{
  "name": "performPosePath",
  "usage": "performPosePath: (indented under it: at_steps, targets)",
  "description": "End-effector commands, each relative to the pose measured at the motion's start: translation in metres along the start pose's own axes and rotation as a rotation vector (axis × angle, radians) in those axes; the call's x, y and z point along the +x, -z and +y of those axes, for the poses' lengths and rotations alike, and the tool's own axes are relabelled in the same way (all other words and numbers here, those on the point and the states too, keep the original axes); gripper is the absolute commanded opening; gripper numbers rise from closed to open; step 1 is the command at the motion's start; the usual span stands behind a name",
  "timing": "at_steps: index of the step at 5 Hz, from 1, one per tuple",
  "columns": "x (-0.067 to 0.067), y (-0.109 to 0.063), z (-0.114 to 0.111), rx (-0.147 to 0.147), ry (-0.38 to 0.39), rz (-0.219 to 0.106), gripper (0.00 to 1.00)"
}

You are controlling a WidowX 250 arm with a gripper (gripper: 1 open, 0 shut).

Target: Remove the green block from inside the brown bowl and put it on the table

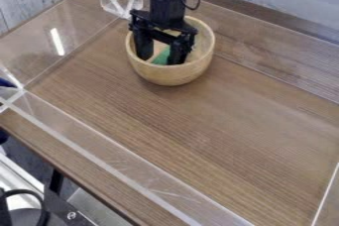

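My gripper [163, 50] points straight down inside the brown bowl [169, 66], jaws spread wide, one finger on each side of the green block [163, 56]; I grip nothing; the block lies in the bowl's hollow; the bowl sits near the far edge of the table [185, 131], by its clear walls [79, 27].

green block [162, 56] inside brown bowl [169, 71], on table [185, 141]

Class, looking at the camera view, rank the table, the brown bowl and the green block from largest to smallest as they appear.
1. Table, by far the largest.
2. Brown bowl.
3. Green block, smallest; it lies inside the bowl, partly hidden by the end effector, but clearly shorter than the bowl is wide.
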State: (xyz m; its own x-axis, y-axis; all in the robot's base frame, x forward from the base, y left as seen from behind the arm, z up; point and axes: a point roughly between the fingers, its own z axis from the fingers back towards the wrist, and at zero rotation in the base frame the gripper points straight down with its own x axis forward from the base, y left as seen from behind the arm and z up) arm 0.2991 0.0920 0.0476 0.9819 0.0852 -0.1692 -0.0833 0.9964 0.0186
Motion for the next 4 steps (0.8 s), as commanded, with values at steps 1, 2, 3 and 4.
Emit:
performPosePath:
  at_steps: [1,2,3,4]
  targets:
    - [0.016,-0.016,0.009,0.015,-0.008,-0.066,1.0]
    - [0.021,-0.014,0.011,0.013,-0.01,-0.068,1.0]
    - [0.024,-0.013,0.012,0.01,-0.013,-0.069,1.0]
    - [0.028,-0.013,0.014,0.006,-0.014,-0.07,1.0]
